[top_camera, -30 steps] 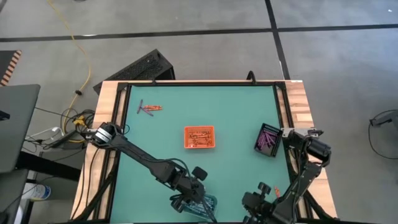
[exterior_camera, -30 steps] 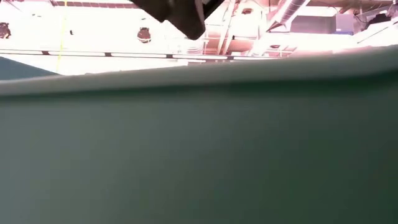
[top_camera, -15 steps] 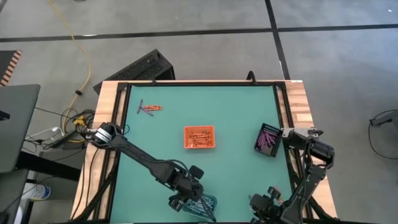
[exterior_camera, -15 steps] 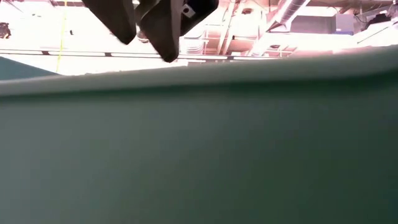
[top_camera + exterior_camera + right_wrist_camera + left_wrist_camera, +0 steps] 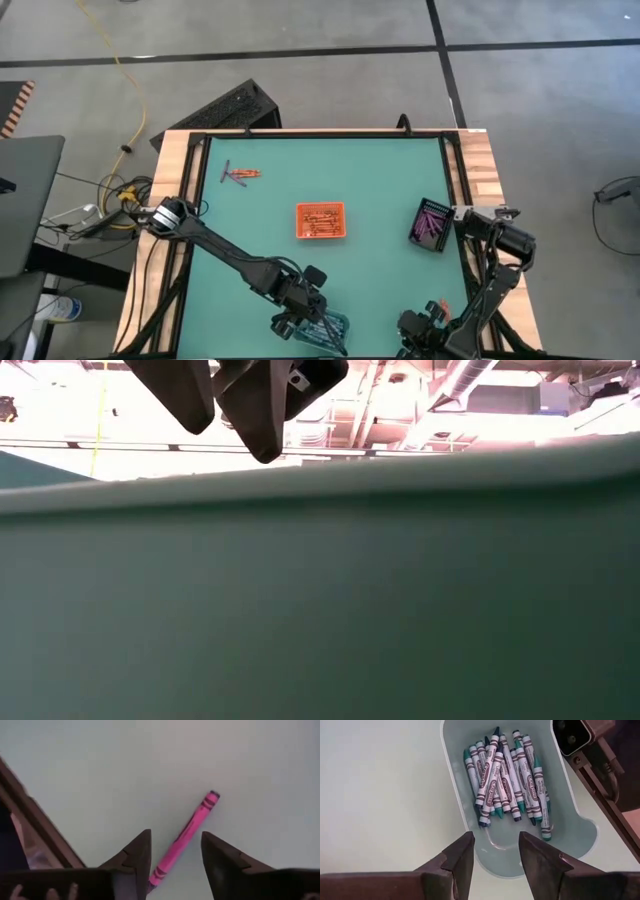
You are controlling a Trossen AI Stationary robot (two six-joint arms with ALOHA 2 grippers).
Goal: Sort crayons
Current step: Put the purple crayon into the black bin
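My left gripper (image 5: 495, 852) is open over the left end of a clear tray (image 5: 580, 832) at the table's near edge. The tray holds several blue-green crayons (image 5: 507, 777). In the high view that gripper (image 5: 312, 318) stands over the same tray (image 5: 330, 326). My right gripper (image 5: 175, 857) is open and points down at the near right. Its fingers stand on either side of a pink crayon (image 5: 189, 832) without touching it. The crayon lies flat on the green mat (image 5: 433, 305). A few loose crayons (image 5: 240, 174) lie at the far left.
An orange tray (image 5: 321, 221) with orange-red crayons stands mid-table. A black tray (image 5: 432, 224) with purple crayons is at the right edge. A dark frame rail (image 5: 30, 805) runs close beside my right gripper. Dark fingers (image 5: 265, 420) hang at the top of the low view.
My right gripper has sunk a little toward the pink crayon and rolled at the wrist. In the low view a pair of dark fingers has come lower into the picture and now shows a gap; which arm's they are I cannot tell.
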